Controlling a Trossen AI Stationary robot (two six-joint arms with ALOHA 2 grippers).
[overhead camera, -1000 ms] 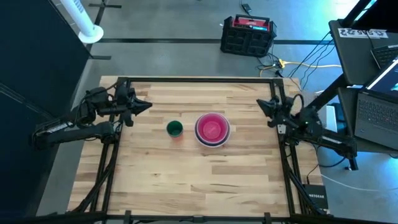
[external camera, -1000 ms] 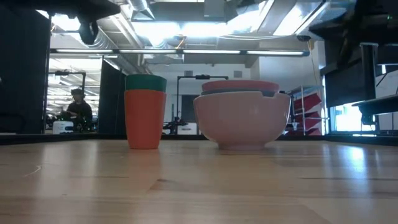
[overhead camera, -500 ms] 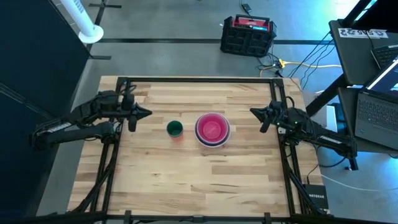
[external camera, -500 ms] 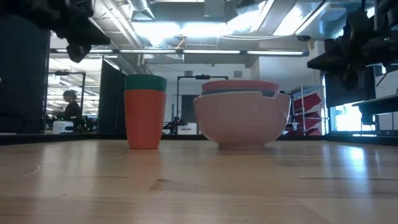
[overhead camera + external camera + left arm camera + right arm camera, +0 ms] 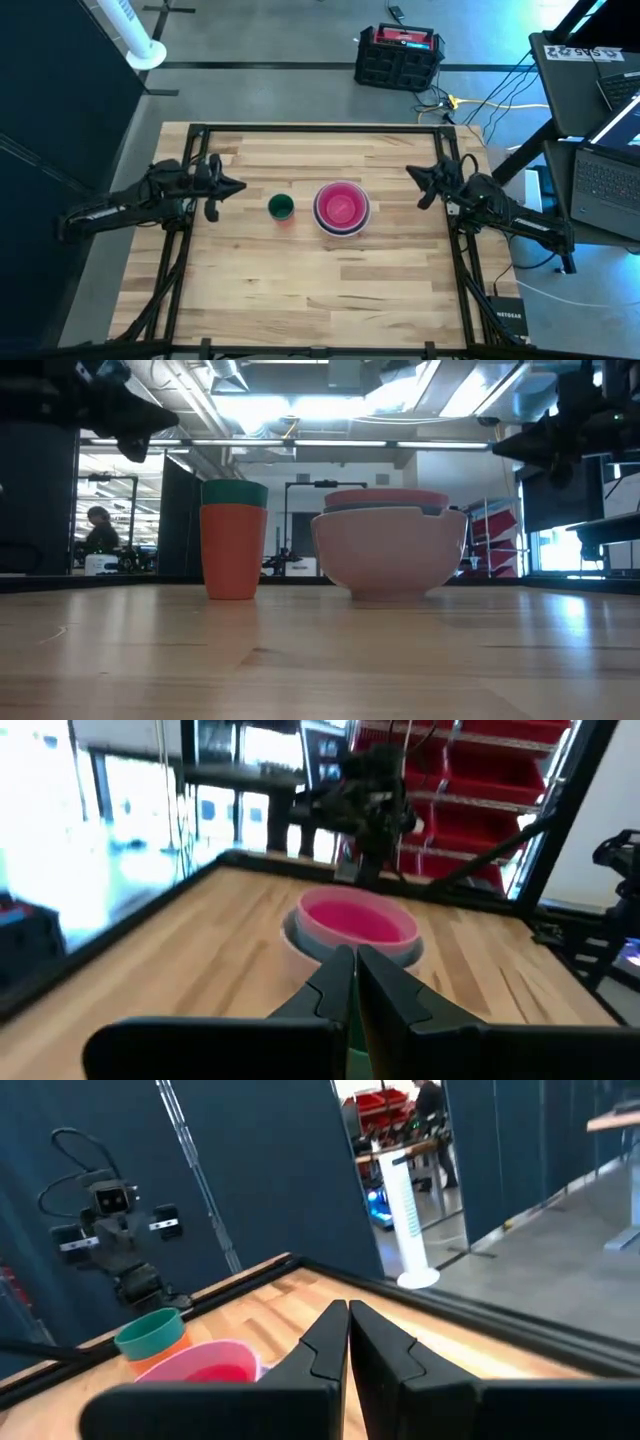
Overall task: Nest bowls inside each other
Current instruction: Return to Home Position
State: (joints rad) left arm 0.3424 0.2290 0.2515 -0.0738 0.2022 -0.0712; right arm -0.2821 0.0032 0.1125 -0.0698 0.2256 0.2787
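The stack of smooth round plastic bowls (image 5: 341, 208), a magenta bowl (image 5: 358, 919) innermost and a light pink bowl (image 5: 390, 555) outermost, sits mid-way across the pale wooden plank table (image 5: 330, 290), well apart from both sets of fingers. The left gripper (image 5: 236, 186) hovers beyond a teal-green plastic cup (image 5: 281, 207) nested in an orange cup (image 5: 233, 550); the right gripper (image 5: 414, 176) hovers opposite. Both have their dark fingers pressed together, holding nothing.

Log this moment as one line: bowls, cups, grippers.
bowls nested, magenta topmost | green cup in orange cup | left gripper shut, left of green cup | right gripper shut, right of bowls
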